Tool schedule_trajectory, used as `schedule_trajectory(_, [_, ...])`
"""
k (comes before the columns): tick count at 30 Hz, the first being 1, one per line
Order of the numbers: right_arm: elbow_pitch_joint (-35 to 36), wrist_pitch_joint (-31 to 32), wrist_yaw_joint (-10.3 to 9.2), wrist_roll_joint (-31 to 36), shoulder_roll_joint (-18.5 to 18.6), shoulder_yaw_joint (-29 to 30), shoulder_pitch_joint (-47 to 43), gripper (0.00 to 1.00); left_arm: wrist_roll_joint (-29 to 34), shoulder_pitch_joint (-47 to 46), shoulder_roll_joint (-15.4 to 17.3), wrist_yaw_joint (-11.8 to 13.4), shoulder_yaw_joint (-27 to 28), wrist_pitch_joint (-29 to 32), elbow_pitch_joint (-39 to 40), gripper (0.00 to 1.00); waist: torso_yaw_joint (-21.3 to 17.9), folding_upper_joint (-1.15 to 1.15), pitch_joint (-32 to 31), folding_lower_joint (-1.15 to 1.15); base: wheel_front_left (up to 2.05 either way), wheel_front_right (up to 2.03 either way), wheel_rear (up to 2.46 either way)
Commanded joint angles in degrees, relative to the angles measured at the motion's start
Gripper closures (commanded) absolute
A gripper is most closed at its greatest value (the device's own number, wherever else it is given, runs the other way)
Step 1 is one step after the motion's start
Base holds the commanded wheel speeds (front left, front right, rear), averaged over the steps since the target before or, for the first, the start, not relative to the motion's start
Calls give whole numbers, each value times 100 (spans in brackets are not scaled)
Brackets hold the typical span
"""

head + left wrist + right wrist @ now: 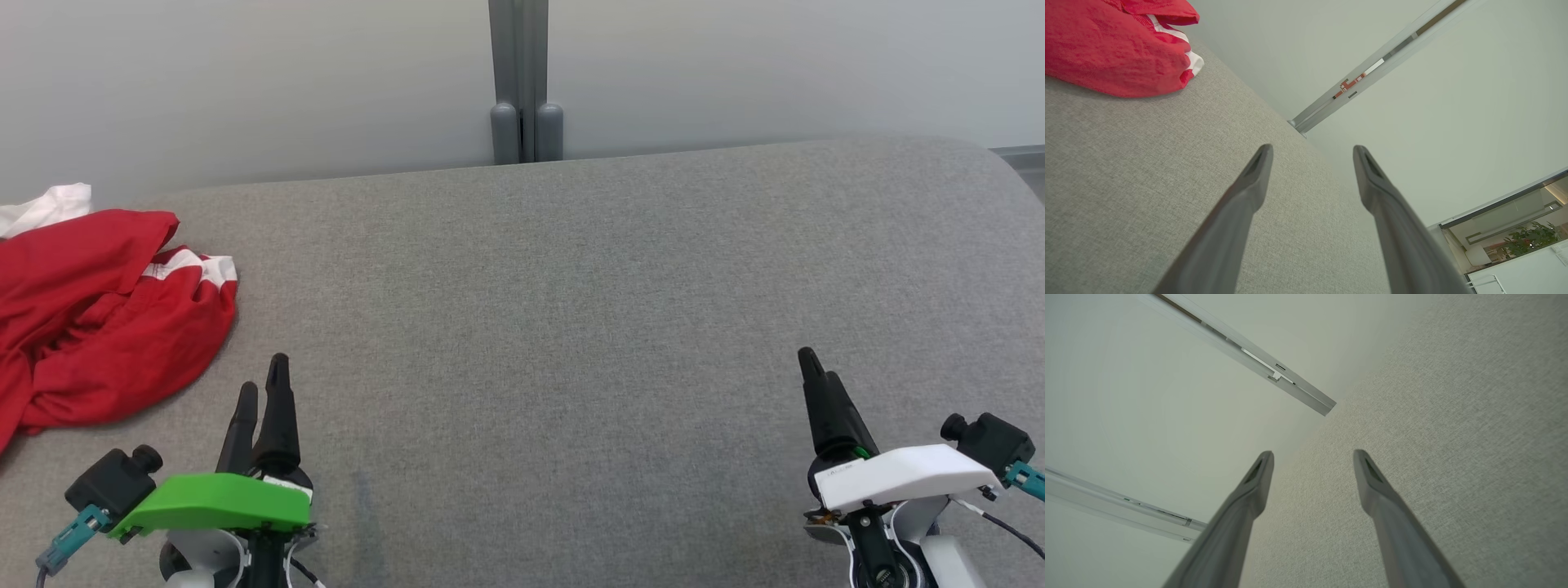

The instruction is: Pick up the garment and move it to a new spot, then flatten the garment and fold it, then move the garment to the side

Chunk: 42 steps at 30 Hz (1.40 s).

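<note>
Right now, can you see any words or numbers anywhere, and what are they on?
Nothing here can be read.
White cover: tiny dark print, too small to read.
Wall rail: small orange tag, too blurred to read.
Red garment: no print shows.

Fingers (1249, 183) of the left gripper (1312, 148) spread wide over grey upholstery (1126, 163) — red garment (1114, 49) bunched well apart.

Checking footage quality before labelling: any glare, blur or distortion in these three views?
Head view: soft even light, no glare, red garment sharp. Left wrist view: tilted frame, left tool slightly soft near the lens. Right wrist view: right tool likewise soft, grey fabric surface sharp.
</note>
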State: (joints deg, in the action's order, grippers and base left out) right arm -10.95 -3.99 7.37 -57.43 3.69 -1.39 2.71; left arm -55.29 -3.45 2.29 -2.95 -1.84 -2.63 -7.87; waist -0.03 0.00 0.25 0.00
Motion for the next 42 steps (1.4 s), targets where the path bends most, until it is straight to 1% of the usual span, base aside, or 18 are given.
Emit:
schedule_trajectory(1, [119, -65, 13, 248, 7, -37, 39, 0, 277, -86, 38, 45, -38, -65, 119, 0, 1, 0, 1, 0, 0, 0, 0])
schedule_trajectory(7, [203, -169, 14, 787, 1, -119, 27, 0, 904, -83, 42, 81, -168, -179, 157, 0, 2, 0, 9, 0, 0, 0, 0])
schedule_trajectory(21, [359, -385, 15, 1853, -16, -259, -19, 0, 2005, -46, 73, 205, -392, -423, 320, 0, 9, 0, 30, 0, 0, 0, 0])
schedule_trajectory(36, [496, -591, 16, 2816, -34, -385, -55, 0, 2941, -34, 90, 345, -592, -657, 388, 0, 1, 0, 43, 0, 0, 0, 0])
schedule_trajectory(42, [529, -664, 16, 3135, -39, -428, -73, 0, 3294, -36, 98, 343, -665, -739, 387, 0, -1, 0, 34, 0, 0, 0, 0])
